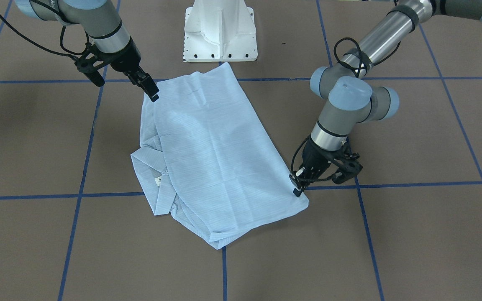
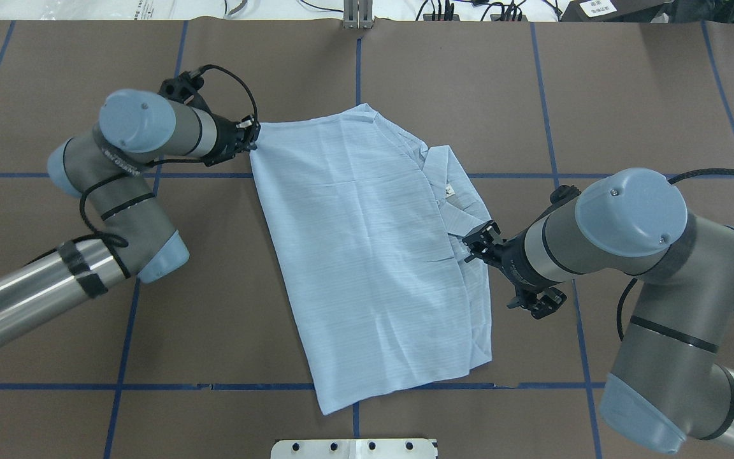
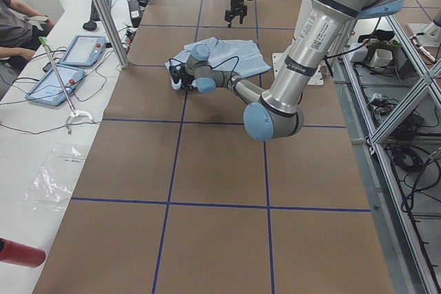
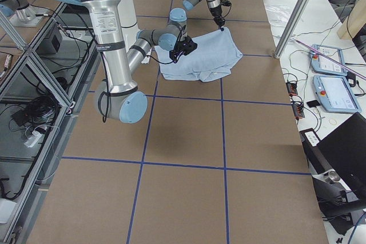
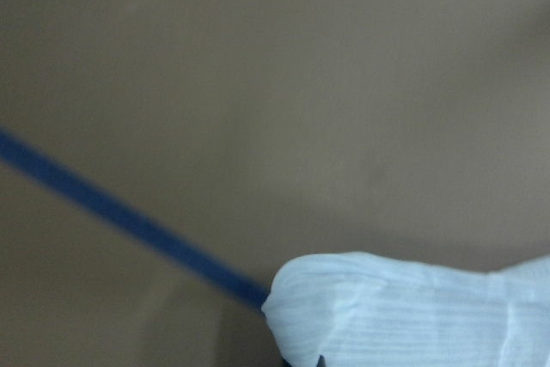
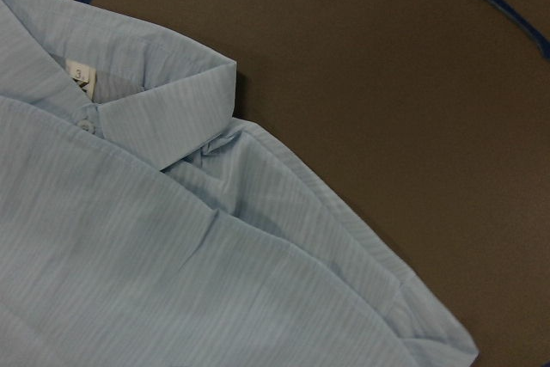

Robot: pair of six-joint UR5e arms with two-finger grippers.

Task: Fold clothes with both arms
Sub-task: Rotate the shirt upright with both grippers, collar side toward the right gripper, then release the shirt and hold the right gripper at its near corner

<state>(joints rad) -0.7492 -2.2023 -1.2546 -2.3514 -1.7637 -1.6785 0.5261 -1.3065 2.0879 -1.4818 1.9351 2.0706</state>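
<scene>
The pale-blue striped shirt lies folded into a long slanted rectangle in the middle of the table. Its collar and white neck tag show at one side. My left gripper is shut on the shirt's far corner, and that bunched corner fills the bottom of the left wrist view. My right gripper hovers open over the shirt's edge beside the collar, with nothing between its fingers.
The white pedestal base stands just behind the shirt on the robot's side. Blue tape lines cross the brown table. A side bench holds tablets and a seated person. A red bottle lies near that bench's end.
</scene>
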